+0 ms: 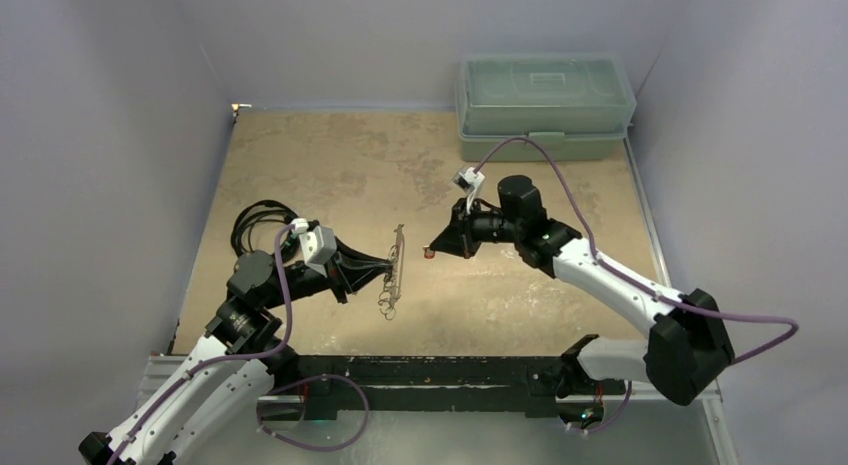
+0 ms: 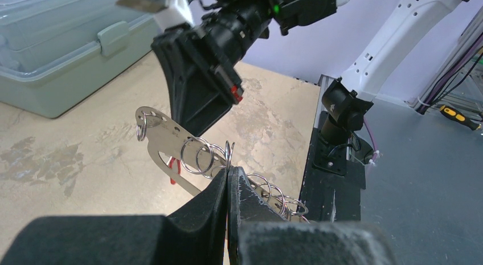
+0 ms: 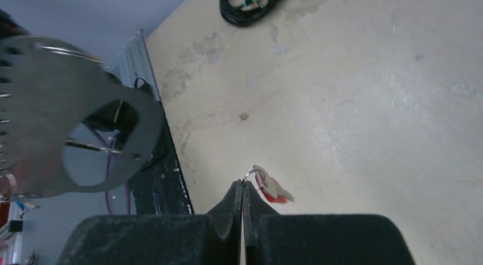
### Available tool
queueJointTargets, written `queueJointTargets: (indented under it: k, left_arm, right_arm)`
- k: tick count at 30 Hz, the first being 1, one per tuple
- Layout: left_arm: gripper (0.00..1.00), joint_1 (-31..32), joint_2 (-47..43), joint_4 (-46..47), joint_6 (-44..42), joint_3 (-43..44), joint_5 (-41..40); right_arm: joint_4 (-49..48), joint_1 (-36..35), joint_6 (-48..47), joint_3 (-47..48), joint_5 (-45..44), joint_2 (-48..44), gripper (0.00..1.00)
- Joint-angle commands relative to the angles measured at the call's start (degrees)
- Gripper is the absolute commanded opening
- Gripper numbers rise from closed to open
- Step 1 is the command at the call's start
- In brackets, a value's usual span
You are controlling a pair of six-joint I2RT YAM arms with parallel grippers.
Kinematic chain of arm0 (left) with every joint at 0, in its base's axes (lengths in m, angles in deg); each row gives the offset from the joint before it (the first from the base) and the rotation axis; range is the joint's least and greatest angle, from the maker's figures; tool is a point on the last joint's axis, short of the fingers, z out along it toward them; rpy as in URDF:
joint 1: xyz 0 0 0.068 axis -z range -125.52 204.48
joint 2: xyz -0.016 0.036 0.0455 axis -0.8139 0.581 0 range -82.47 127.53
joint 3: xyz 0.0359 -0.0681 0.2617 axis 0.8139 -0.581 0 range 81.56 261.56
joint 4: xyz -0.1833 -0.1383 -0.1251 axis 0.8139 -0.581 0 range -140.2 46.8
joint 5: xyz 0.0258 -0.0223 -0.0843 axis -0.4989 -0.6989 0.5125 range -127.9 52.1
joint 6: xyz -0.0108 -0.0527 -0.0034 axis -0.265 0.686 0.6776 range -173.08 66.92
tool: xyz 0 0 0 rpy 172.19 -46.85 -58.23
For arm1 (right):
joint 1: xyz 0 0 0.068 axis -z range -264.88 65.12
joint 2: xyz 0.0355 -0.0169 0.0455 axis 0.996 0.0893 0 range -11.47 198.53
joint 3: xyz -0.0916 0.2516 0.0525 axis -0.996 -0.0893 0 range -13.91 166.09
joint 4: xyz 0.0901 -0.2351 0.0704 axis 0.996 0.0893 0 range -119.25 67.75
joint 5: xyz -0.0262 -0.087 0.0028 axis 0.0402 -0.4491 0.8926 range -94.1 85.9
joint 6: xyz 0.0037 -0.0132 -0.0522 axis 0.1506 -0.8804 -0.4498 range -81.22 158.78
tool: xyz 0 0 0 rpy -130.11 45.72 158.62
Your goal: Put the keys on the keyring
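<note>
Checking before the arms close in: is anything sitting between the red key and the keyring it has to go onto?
Nothing visible does. The right gripper holds the key facing the keyring, which is clamped in the left gripper, and only open air lies between them.

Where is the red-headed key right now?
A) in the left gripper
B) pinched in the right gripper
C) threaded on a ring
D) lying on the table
B: the key sticks out from the tips of the shut right gripper, apart from the keyring held by the left gripper.
</note>
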Motion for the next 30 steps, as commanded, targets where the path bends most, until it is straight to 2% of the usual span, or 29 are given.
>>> queueJointTargets:
  k: [1, 4, 9, 15, 22, 30]
  left_arm:
    - [0.0, -0.09, -0.46, 2.0, -0.24, 2.28, 0.05]
    - [0.0, -0.07, -0.73, 2.17, -0.11, 2.21, 0.66]
    - [0.0, -0.06, -2.67, 4.49, 0.97, 2.3, 5.89]
    - [0.0, -0.05, -4.58, 15.4, 7.56, 0.16, 14.25]
    - [0.0, -0.09, -2.5, 21.73, 11.13, -0.27, 18.42]
    - [0.0, -0.1, 1.44, 24.64, 13.08, 0.02, 19.91]
  right_arm:
    - [-5.71, -0.4, -2.77, -1.07, 6.46, -5.67, 0.0]
    - [-9.65, -0.45, -2.0, -2.49, 10.62, -8.79, 0.0]
    - [-14.55, -0.47, -0.66, -4.02, 11.99, -15.04, 0.0]
    - [-20.53, -0.48, 2.49, -4.85, 17.67, -22.06, 0.0]
    - [-21.03, -0.64, 2.89, -4.59, 26.69, -24.22, 0.0]
    - [-20.36, -1.52, 1.98, -4.05, 30.82, -26.53, 0.0]
